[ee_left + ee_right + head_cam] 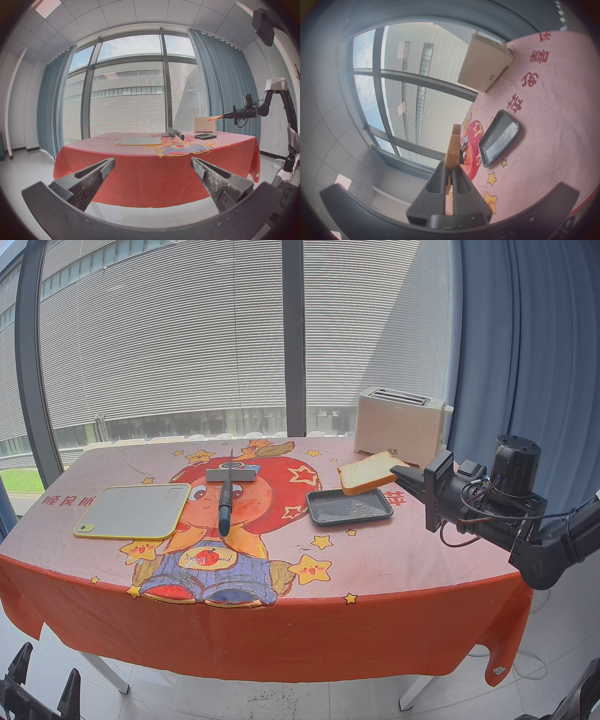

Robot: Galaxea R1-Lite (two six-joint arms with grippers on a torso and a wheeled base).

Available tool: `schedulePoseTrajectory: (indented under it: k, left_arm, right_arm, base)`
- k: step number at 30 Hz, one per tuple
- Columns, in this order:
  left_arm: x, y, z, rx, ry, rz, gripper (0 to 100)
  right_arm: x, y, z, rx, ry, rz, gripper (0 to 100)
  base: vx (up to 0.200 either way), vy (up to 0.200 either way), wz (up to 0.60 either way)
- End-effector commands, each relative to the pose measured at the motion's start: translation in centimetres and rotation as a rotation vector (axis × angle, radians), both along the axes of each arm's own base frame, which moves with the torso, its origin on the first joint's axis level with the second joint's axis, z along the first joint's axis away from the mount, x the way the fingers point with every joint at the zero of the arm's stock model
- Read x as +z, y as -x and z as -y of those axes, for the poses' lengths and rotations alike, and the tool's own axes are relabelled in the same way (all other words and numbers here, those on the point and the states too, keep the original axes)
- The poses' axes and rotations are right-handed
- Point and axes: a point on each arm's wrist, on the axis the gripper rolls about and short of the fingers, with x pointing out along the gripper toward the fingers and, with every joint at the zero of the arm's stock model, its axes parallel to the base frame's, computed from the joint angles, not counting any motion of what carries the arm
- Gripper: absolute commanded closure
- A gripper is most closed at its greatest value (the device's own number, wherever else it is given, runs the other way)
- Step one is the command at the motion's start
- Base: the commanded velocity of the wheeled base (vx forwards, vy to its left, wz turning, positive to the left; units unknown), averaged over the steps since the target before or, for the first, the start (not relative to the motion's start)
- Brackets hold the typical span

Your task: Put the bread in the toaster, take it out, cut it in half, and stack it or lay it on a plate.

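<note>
— The fingers of the right gripper are pinched tight on something. Is that the bread?

— Yes. They grip the slice by one edge, and the rest sticks out past the fingertips, toward the robot's left. It hangs in the air, roughly flat and a little tilted, above the far right corner of the dark plate and just in front of the toaster. It touches neither.

— And the other arm?

— The left gripper is low, off the near side of the table, its two fingers spread wide with nothing between them.

— How many slices do you count?

— One, the one held. One toaster, at the far right of the table. One plate, lying bare. One knife near the middle, its blade resting across one small grey block, handle toward the near edge. One cutting board, further left, well apart from the plate.

— So the knife isn't on the board?

— No, just beside it.
</note>
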Motion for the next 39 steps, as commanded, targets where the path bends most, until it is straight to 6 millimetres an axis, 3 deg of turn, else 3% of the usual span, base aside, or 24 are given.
schedulePoseTrajectory:
  k: [1,7,22,25,39]
  left_arm:
    - [-0.5,0.0,0.0,0.0,-0.001,-0.001,0]
    - [-0.5,0.0,0.0,0.001,-0.001,-0.001,0]
    - [-0.5,0.0,0.0,0.001,0.002,-0.001,0]
    - [-0.5,0.0,0.0,0.001,0.005,-0.001,0]
    - [-0.5,0.0,0.0,0.001,0.003,-0.001,0]
  right_arm:
    - [-0.5,1.4,0.4,0.014,0.064,0.05,100]
    - [-0.5,1.8,0.4,0.015,0.066,0.145,100]
    - [-1.3,2.0,0.9,0.017,0.21,0.226,100]
    - [-1.4,2.1,1.0,0.017,0.227,0.235,100]
    - [-1.8,2.1,1.8,-0.01,0.279,0.34,100]
  base:
    - [0.0,0.0,0.0]
    - [0.0,0.0,0.0]
    - [0.0,-0.2,0.0]
    - [0.0,0.0,0.0]
    - [0.2,0.0,0.0]
